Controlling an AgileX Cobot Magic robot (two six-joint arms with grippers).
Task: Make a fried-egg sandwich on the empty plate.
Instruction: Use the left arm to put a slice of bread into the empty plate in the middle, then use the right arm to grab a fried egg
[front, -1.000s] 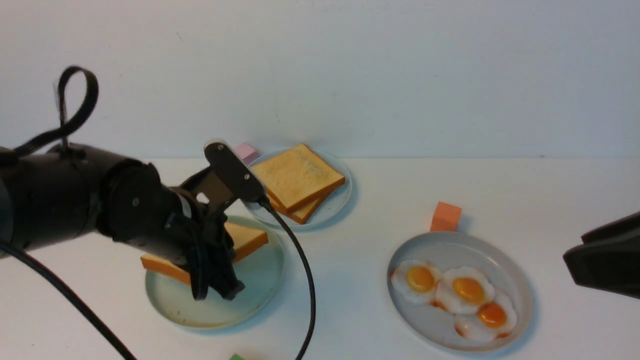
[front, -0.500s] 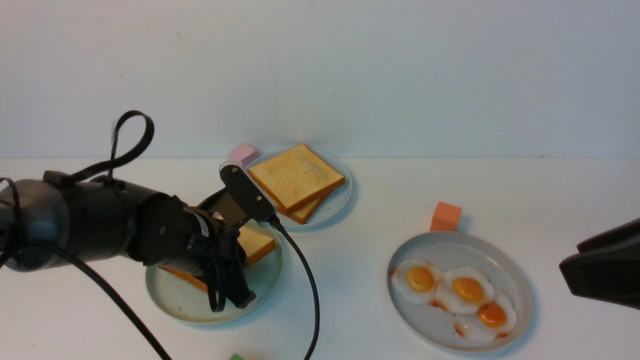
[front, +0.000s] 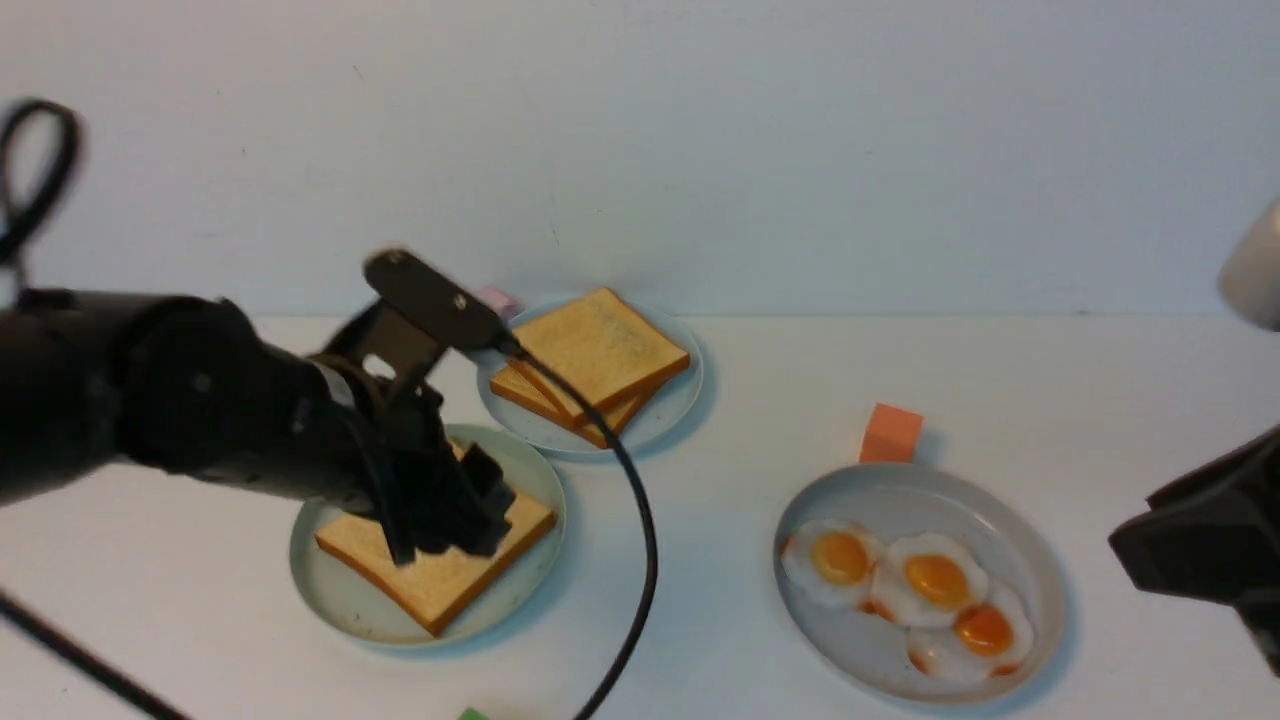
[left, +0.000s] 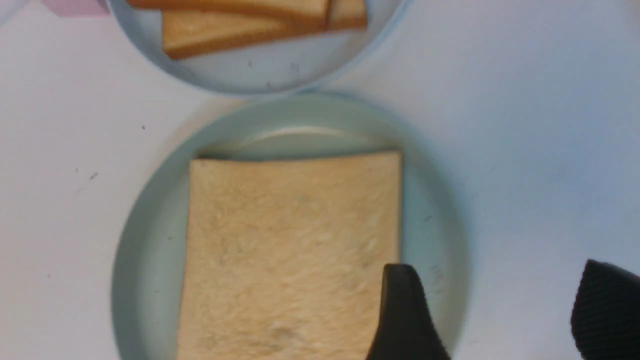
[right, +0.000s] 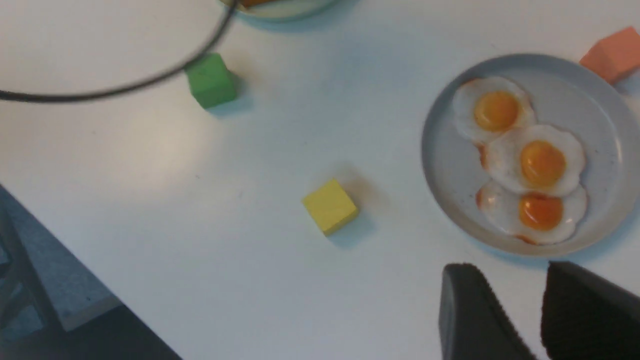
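Note:
The empty plate, pale mint-green (front: 330, 600), now holds one toast slice (front: 440, 585) lying flat; both show in the left wrist view, plate rim (left: 135, 240) and toast (left: 290, 250). My left gripper (front: 450, 520) hovers just above the toast's edge, open and empty (left: 497, 270). Two more toast slices (front: 595, 350) are stacked on the bluish-grey plate (front: 665, 420) behind. Three fried eggs (front: 935, 580) lie on the wide grey-blue plate (front: 1020, 560), also in the right wrist view (right: 542, 162). My right gripper (front: 1130, 545) hangs at the right, jaws slightly apart and empty (right: 515, 270).
An orange cube (front: 892, 433) stands behind the egg plate, a pink cube (front: 497, 300) behind the toast plate. A green cube (right: 211, 80) and a yellow cube (right: 330, 206) lie near the front. The left arm's cable (front: 630, 520) loops beside the mint plate. The table edge (right: 75, 280) is close.
The toast, held tilted over the mint plate before, now lies flat on it. My left gripper has let go, opened and risen a little. The right arm barely moved.

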